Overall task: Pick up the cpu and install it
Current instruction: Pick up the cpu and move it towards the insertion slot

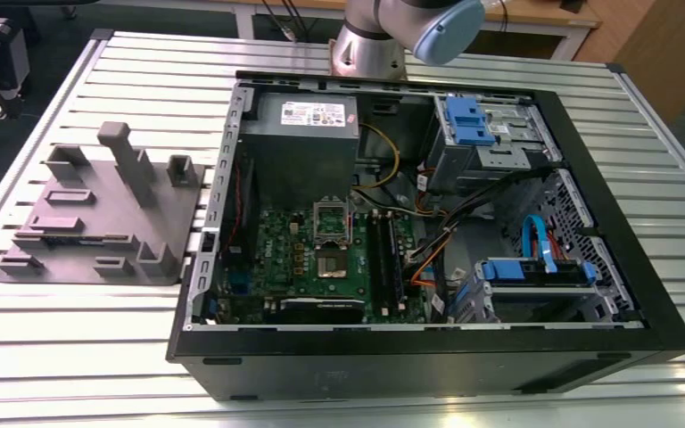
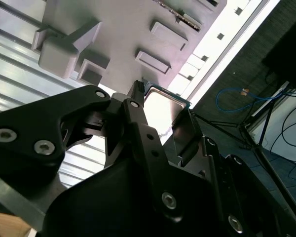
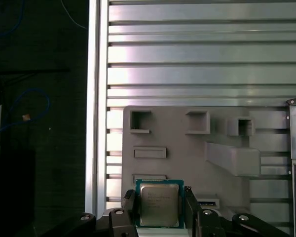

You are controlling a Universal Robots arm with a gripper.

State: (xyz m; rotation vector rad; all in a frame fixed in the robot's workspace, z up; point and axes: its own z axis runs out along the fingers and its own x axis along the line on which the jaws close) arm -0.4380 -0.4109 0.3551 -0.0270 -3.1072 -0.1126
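One cpu (image 3: 159, 206), one claw (image 3: 160, 200); one open computer case (image 1: 438, 361), one motherboard (image 1: 281, 251), one grey fixture plate (image 1: 99, 209)

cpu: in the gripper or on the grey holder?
In the gripper: in the first wrist view the cpu sits clamped between its fingers, raised off the grey holder.

the cpu (image 3: 159, 205), a flat square silver-topped chip, green-rimmed, sits clamped in the hand (image 3: 160, 201).

The gripper (image 3: 160, 197) hid two side edges of the cpu (image 3: 159, 206); the arm (image 1: 373, 40) was cut off by the exterior view's left edge.
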